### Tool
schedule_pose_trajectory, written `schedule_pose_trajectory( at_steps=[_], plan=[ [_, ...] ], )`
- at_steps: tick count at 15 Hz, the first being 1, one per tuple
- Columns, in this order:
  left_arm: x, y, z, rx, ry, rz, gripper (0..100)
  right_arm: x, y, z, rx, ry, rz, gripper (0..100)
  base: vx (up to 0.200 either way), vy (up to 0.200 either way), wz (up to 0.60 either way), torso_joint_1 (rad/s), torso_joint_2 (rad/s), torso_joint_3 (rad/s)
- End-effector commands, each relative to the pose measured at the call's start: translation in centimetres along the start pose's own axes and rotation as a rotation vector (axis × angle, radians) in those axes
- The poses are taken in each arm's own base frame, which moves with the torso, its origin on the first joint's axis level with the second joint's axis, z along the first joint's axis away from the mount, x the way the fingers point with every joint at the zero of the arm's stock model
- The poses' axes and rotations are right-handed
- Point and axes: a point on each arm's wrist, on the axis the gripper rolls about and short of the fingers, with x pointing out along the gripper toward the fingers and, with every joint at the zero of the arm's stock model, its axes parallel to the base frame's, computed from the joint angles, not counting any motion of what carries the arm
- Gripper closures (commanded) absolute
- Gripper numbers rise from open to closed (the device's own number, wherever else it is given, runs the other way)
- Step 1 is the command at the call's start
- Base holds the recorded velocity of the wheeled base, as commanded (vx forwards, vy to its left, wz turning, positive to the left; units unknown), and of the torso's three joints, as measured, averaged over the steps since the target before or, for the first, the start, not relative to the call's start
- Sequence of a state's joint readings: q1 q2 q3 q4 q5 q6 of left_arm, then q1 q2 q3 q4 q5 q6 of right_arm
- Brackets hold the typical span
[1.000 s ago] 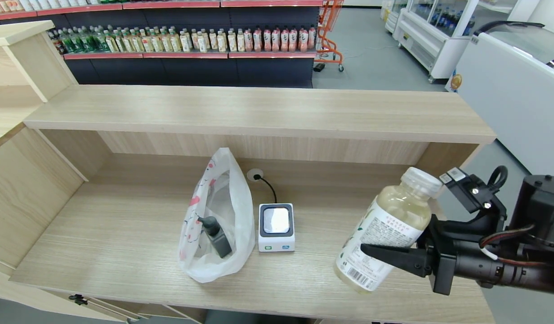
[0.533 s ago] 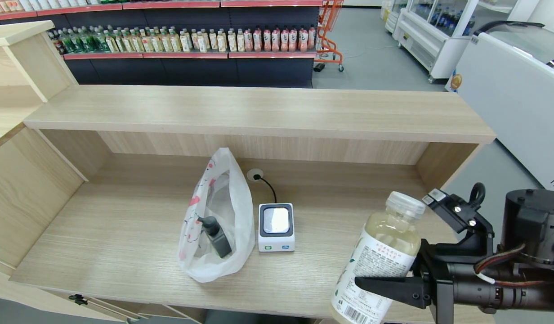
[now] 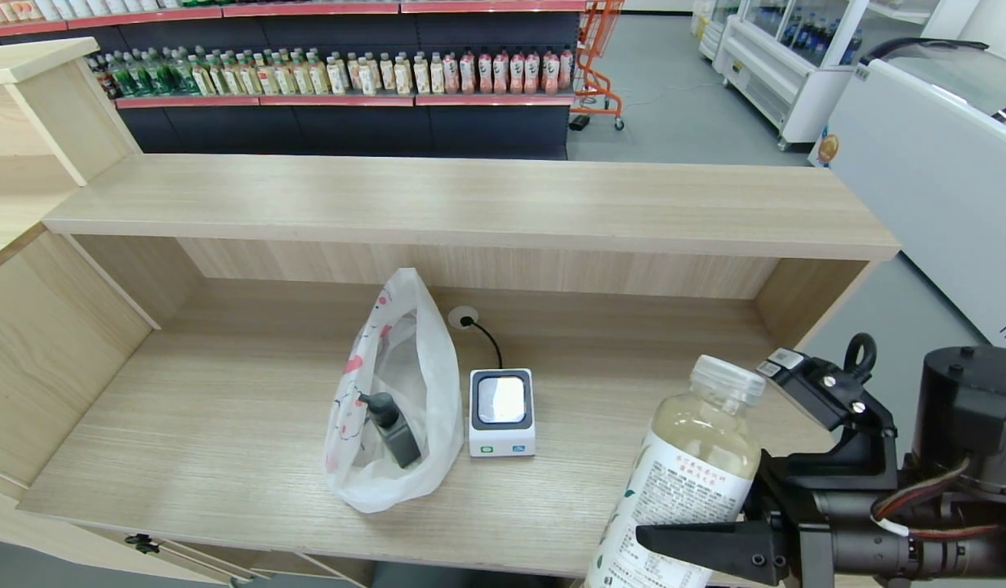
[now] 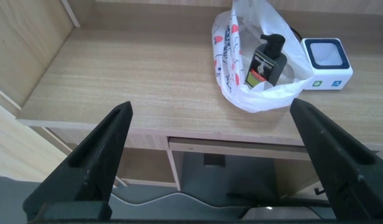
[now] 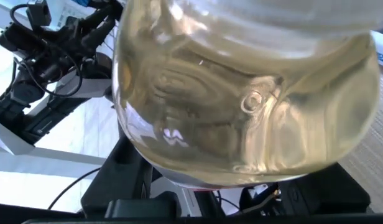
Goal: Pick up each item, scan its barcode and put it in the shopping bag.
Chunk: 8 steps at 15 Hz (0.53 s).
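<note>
Right now the drink bottle [image 3: 692, 478] sits clamped between the closed fingers of the right gripper [image 3: 709, 457], one black finger across the front of its white label and the other behind it near the shoulder. It is clear plastic with a pale yellowish liquid and a white cap, and it tilts so the cap leans away and to the right. It hangs over the near right part of the wooden counter [image 3: 225, 425], well to the right of the scanner [image 3: 501, 411]. Its base runs off the bottom of the head view, so I cannot tell whether it clears the counter edge. The right wrist view looks straight onto the bottle's rounded, liquid-filled body [image 5: 247, 93].

The small white scanner, with its dark-framed window facing up, stands near the middle of the counter, and a black cable [image 3: 488, 339] runs from it to a round port behind. Just beside it on the left stands the white shopping bag [image 3: 438, 367] with red markings, its mouth open. A black pump bottle [image 3: 393, 433] lies inside it.

The left gripper [image 4: 211, 109] hangs with its fingers spread wide and nothing between them, seemingly out in front of the counter's near edge. From there the bag [image 4: 229, 43], the pump bottle [image 4: 266, 62] and the scanner [image 4: 327, 55] are all in sight.

A raised ledge [image 3: 470, 200] tops the counter's back wall, and store shelves of bottled drinks [image 3: 348, 73] line the aisle beyond.
</note>
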<state>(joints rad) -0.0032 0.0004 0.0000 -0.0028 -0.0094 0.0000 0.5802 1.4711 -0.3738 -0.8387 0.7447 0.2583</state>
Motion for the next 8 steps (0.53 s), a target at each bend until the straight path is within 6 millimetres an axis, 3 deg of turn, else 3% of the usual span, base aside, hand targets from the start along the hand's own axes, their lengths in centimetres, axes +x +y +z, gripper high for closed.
schedule_pose_trajectory(
  at_steps=[1, 8],
  plan=[
    [0.00, 0.00, 0.00, 0.000, -0.001, -0.001, 0, 0.18, 0.06, -0.12, 0.001, 0.007, 0.006, 100, 0.000, 0.000, 0.00, 0.000, 0.00, 0.000],
    [0.00, 0.00, 0.00, 0.000, -0.001, 0.000, 0, 0.27, -0.01, -0.05, 0.055, 0.025, 0.003, 100, 0.000, 0.000, 0.00, 0.000, 0.00, 0.000]
  ],
)
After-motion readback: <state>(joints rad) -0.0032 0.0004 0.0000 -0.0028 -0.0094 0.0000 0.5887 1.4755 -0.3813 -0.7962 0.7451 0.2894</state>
